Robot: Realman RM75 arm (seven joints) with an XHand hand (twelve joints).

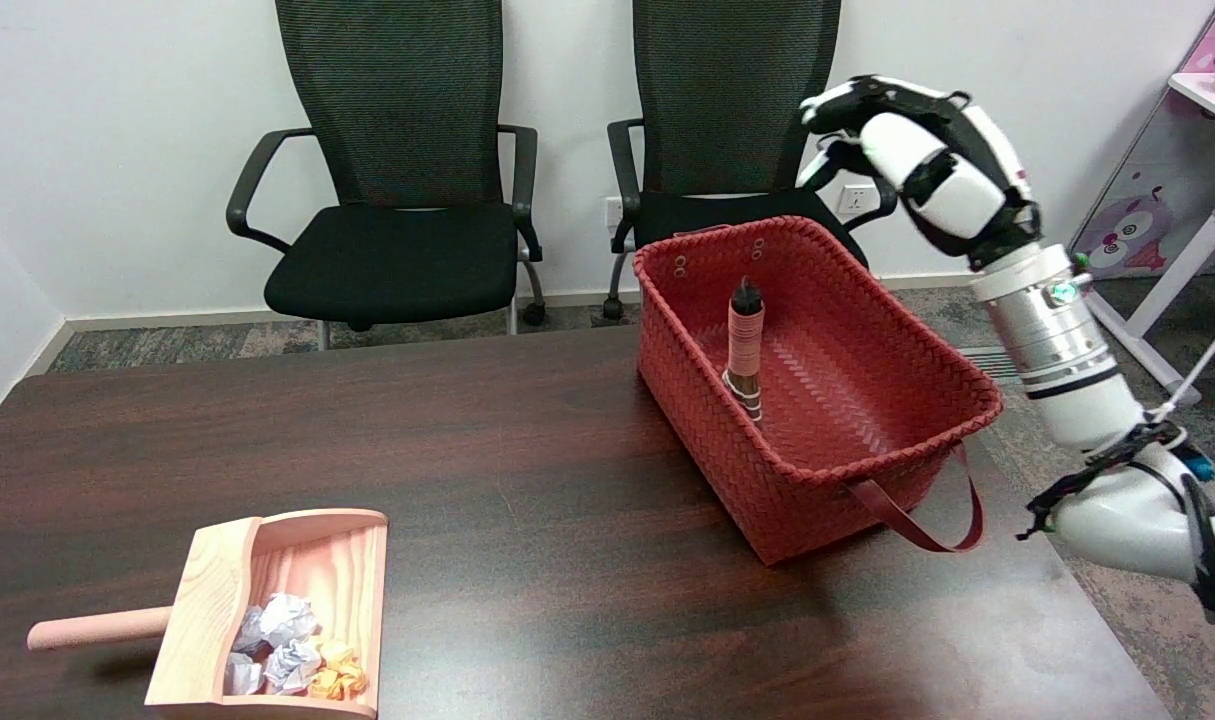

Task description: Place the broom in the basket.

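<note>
broom (pixel 745 345) is in the red basket (pixel 927 345), standing near upright against the inner wall on the side away from your fingers, handle end up, lower end on the basket floor. nothing touches it. i'd call the placement step done.

your right hand (pixel 922 150) is up in the air above and beyond the basket's far right corner, well apart from the broom. fingers (pixel 847 105) are curled in toward the palm with nothing in them, so the hand holds nothing. fingertips point away from your arm, toward the chair (pixel 732 100) behind the basket.

step in hand, as i judge it: retreat after release. what's left is clearing the arm.

next move calls for:
- pull the hand back along the arm's own line, away from where the fingertips point, keeping it above rim height.
- don't drop the wrist over the basket; the loose strap handle (pixel 917 520) hangs on the side nearest your forearm and could snag.
- don't brush the rim. the broom only leans, a knock could tip it flat. harmless, since it'd land inside anyway.

dustpan (pixel 277 610) with crumpled paper (pixel 287 650) sits far off on the table (pixel 517 480), well beyond fingertip reach, not part of this step. leave it.
</note>
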